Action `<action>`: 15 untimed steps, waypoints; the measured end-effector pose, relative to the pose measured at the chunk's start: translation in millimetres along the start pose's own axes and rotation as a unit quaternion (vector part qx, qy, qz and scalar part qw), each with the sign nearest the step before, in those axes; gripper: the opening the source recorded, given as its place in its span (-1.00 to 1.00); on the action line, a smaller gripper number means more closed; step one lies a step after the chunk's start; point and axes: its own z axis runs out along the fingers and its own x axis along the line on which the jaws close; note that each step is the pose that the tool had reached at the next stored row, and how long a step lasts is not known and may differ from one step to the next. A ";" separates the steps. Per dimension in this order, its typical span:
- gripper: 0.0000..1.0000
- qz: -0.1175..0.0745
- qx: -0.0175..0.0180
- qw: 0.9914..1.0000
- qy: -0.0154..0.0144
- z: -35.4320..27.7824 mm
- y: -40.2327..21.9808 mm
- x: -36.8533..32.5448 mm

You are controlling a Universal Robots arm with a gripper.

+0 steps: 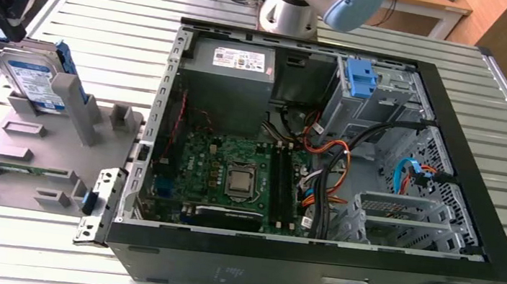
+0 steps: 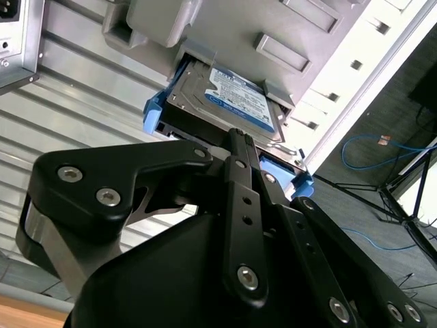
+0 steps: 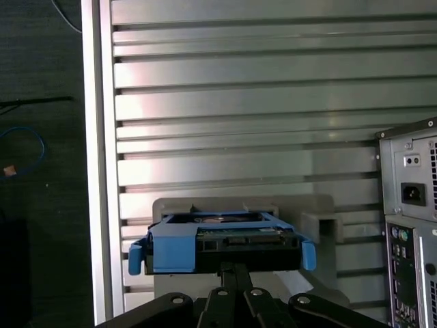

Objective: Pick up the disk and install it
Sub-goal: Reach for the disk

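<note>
Disk [image 1: 31, 82] in its blue bracket stands on edge in the grey holder [image 1: 47, 167] on the bench [image 1: 114, 16] — beside the open computer case [image 1: 316, 266] — with the claw [image 2: 237, 137] closed tight, tips touching the disk's edge.

Arm [image 1: 289, 12]: silver-grey tube, pale blue round joint cap. Gripper [image 2: 240, 140]: matte black angular links, silver screws (row of small holes on the middle link), steel band behind.
</note>
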 end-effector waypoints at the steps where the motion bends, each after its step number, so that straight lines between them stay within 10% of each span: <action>1: -0.79 0.000 0.000 1.000 0.000 0.4 0.4 0.4; 15: -0.79 0.000 0.000 1.000 0.000 2.9 4.8 2.7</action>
